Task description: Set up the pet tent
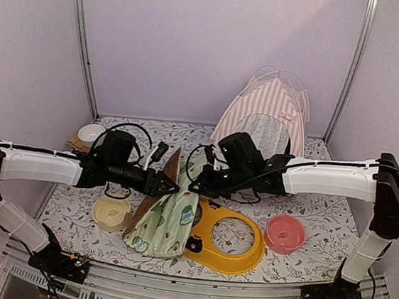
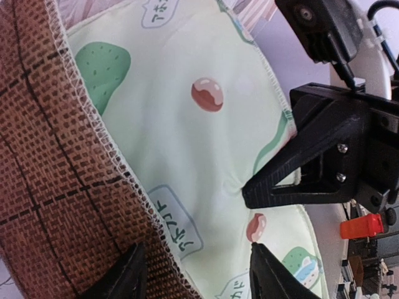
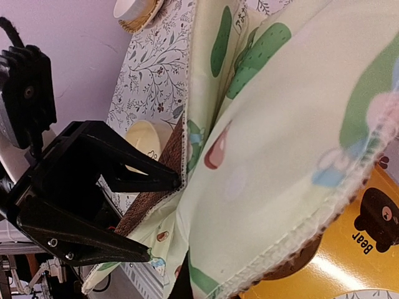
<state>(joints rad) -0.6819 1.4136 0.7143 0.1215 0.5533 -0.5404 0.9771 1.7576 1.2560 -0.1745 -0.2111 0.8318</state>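
Jaws on my left gripper (image 3: 164, 218) stand apart at a middling width. The edge of the mat (image 1: 166, 224) runs between them, where its pale green printed face meets its brown quilted backing. The upper fingertip touches that edge; the lower one shows clear of it in the right wrist view. I record no grip on this side.

Jaws on my right gripper (image 2: 249, 192) are closed. Their tip pinches the mat's green face, and the fabric puckers at that point. The mat hangs from this pinch, raised and folded between my two wrists, with its lower part draped on the table (image 1: 321, 212).

Below the right gripper, the mat's lower edge overlaps a yellow feeder tray (image 1: 234, 257). The tray has a round cut-out and a bear print, and it lies flat. A pink bowl (image 1: 285, 233) sits just to the right of the tray. A cream bowl (image 1: 111, 211) sits just to the left of the mat, below my left forearm. A second pale bowl (image 1: 90, 134) rests on a woven coaster at the rear left corner.

The pet tent (image 1: 264, 110) stands upright at the rear right of the table, near the back wall, with its sheer curtained opening facing forward. It is behind my right wrist and apart from the mat. Neither gripper touches it.
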